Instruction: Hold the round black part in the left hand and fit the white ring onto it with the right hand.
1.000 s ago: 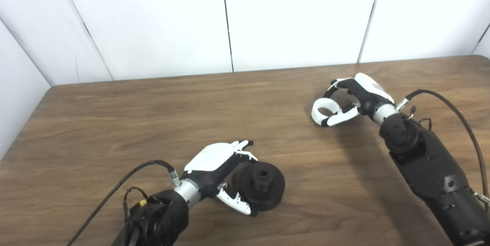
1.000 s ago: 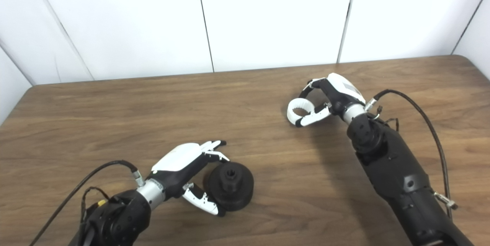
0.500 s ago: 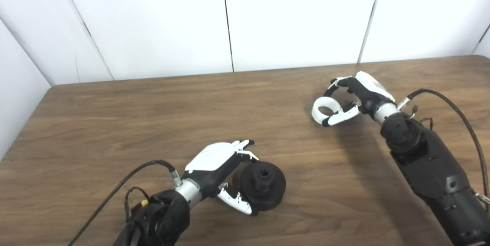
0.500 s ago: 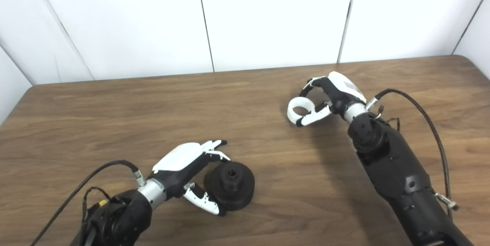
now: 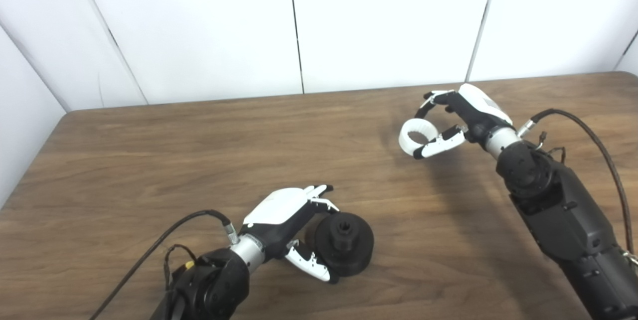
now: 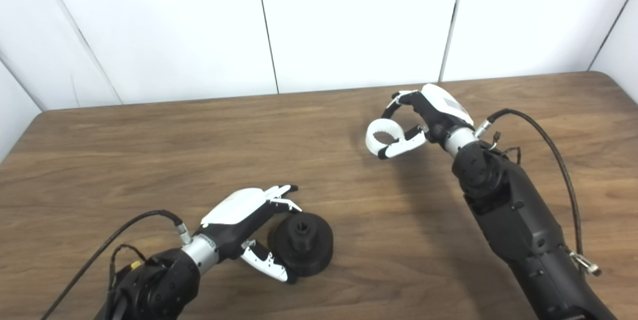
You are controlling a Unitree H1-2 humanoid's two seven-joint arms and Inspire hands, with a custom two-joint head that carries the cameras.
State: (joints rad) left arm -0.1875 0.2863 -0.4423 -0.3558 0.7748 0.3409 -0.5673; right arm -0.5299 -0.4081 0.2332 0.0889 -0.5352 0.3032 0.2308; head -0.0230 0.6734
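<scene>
The round black part (image 5: 344, 249) lies flat on the wooden table, near the front, with its hub facing up. My left hand (image 5: 286, 215) is open beside its left side: the fingers reach straight over its back edge and the thumb lies along its front rim. My right hand (image 5: 466, 113) is at the right back of the table, shut on the white ring (image 5: 415, 136), pinching it between thumb and fingers. The ring is held a little above the table with its opening facing up; it also shows in the right eye view (image 6: 381, 135).
The brown wooden table (image 5: 199, 150) ends at a white panelled wall behind. Black cables run from both wrists, one (image 5: 164, 240) at the left and one (image 5: 593, 135) at the right. Bare tabletop lies between the two hands.
My right hand has lifted the white ring and moved it a little to the left and farther back. My left hand and the black part have hardly moved.
</scene>
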